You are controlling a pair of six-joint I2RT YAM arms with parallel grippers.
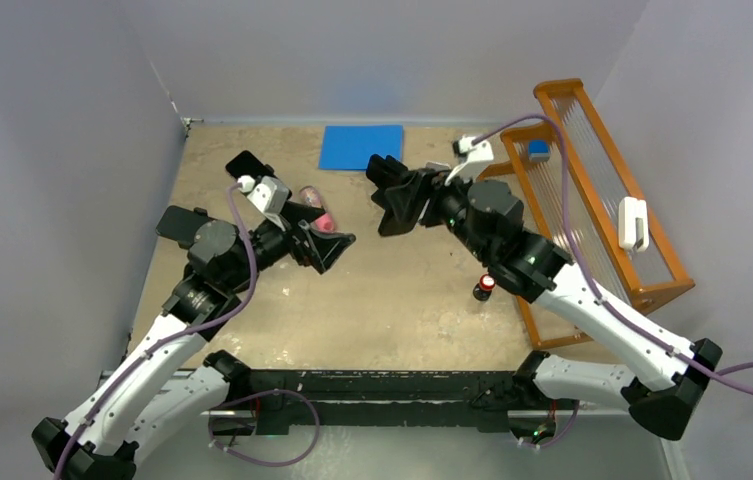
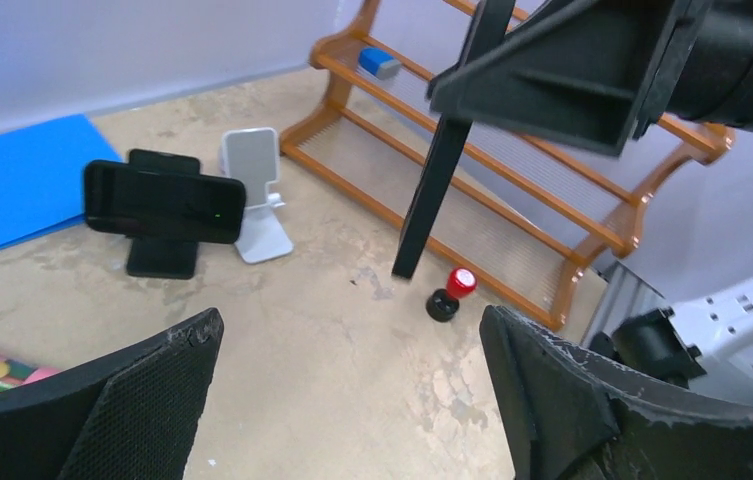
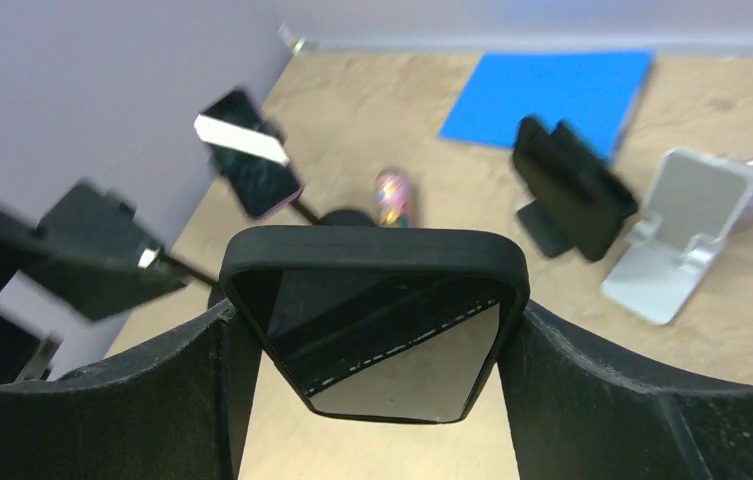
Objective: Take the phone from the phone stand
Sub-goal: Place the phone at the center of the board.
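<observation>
Even, diffuse lighting; soft shadows. Right wrist view: left side blurred, phone (image 3: 372, 330) screen reflects pale light at lower centre. Left wrist view sharp.

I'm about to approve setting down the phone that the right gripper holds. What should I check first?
1. Held phone sits squarely between the fingers of the right gripper: ok.
2. White stand is empty: ok.
3. Left gripper is open and holds nothing: ok.
4. Second phone is seated on its black stand: ok.
5. Red stamp is out of the set-down path: cannot tell.
</observation>
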